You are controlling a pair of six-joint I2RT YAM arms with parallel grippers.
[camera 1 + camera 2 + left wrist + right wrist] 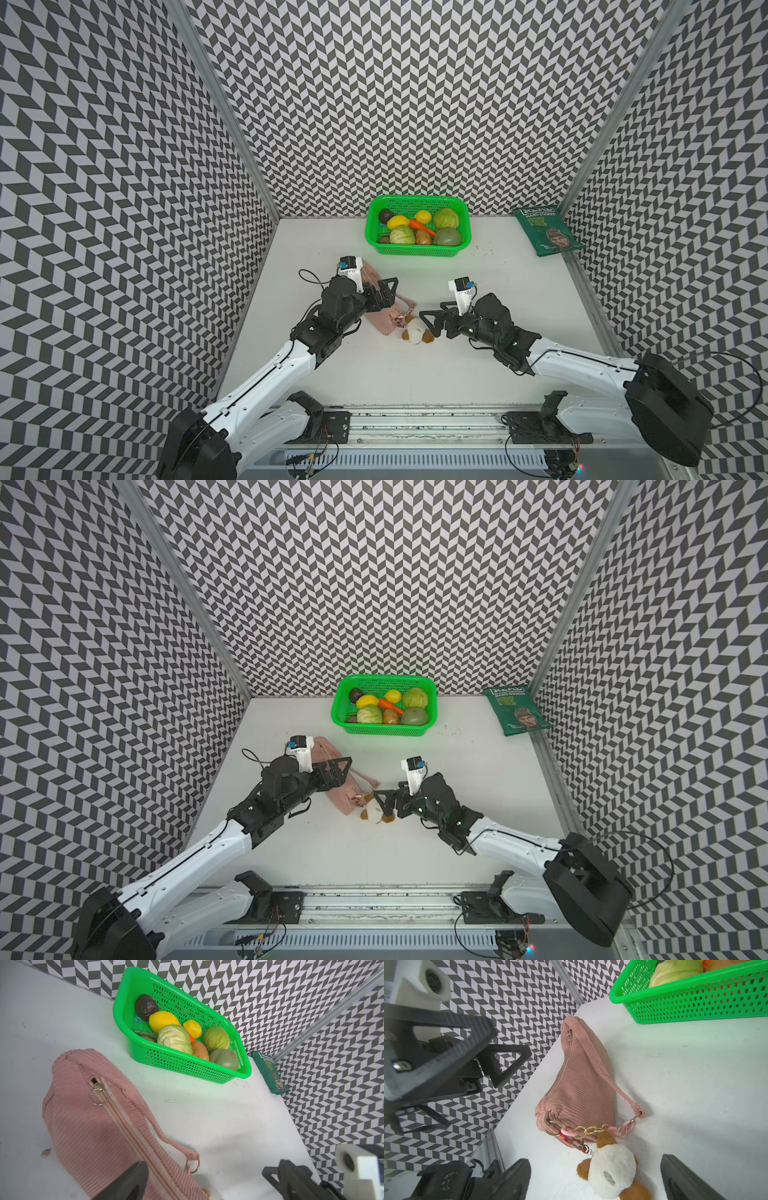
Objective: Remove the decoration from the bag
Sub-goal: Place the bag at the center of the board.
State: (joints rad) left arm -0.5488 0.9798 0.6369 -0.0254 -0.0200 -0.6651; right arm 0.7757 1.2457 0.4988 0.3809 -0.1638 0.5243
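**Left to right across the table [415, 374].** The left gripper [384, 294] hangs over the middle of the bag [386, 323], jaws spread and holding nothing. In the right wrist view its two triangular fingers stand clearly apart above the fabric. From there it could pin the soft pouch, which might otherwise drag along when the charm is pulled.

The bag lies with its zipper uppermost, running from the far left toward the centre. A chain [591, 1130] of gold and pink links joins its strap end back to the near corner. At that corner a rose-red clasp [576, 1144] appears hooked into the chain, though the links overlap and the exact link cannot be told.

The decoration [415, 331] lies on the table just beside the bag's near end, tethered by the clasp, so the task is judged unfinished. Behind it, well apart, a green basket [415, 250] of toy vegetables stands by the back wall, uninvolved.

The right gripper [429, 325] hangs well above the table, jaws wide, one finger on each side of the plush body in its wrist view, and it grasps nothing. This placement suggests that a grasp of the charm comes next, with the clasp's gate as the likely difficulty. A dark green crisp packet [544, 232] lies in the far right corner.
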